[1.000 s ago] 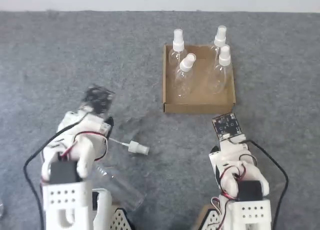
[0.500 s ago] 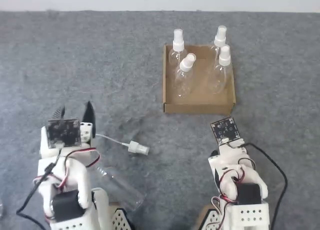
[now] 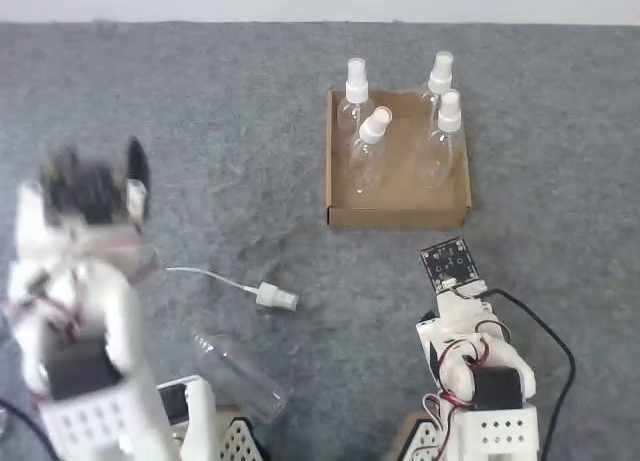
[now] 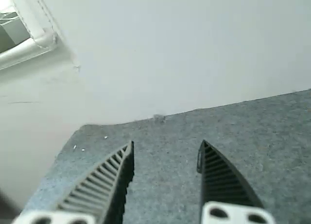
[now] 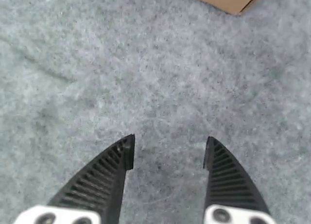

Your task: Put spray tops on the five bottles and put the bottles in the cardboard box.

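Four capped bottles [image 3: 367,151] stand in the box [image 3: 395,218]; we see a bare bottle [image 3: 240,376] and spray top [image 3: 275,297] on the table [image 3: 250,131]; left claw [image 4: 166,151] and right claw [image 5: 170,139] gape apart.

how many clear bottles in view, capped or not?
5. Four white-capped clear plastic bottles stand in the brown cardboard box. One uncapped clear bottle lies on the grey mat, outside the box.
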You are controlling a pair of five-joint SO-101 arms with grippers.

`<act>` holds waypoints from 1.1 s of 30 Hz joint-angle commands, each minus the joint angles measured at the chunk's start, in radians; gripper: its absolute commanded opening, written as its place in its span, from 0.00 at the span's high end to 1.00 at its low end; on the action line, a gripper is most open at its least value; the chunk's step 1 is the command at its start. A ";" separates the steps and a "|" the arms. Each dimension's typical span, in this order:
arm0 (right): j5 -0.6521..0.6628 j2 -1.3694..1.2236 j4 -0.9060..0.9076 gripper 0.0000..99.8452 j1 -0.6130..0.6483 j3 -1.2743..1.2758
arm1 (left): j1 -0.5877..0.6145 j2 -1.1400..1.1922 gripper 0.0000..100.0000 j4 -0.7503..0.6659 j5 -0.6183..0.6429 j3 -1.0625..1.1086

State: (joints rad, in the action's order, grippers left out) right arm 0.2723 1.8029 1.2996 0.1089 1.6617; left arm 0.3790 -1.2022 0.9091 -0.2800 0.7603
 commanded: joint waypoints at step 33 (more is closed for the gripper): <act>0.011 0.012 0.008 0.82 -0.005 0.021 | 0.189 0.836 0.80 -0.129 -0.110 -0.615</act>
State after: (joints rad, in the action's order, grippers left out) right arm 0.2723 1.8029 1.2996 0.1089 1.6617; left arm 0.5708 -0.3460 0.8017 -0.3828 0.1956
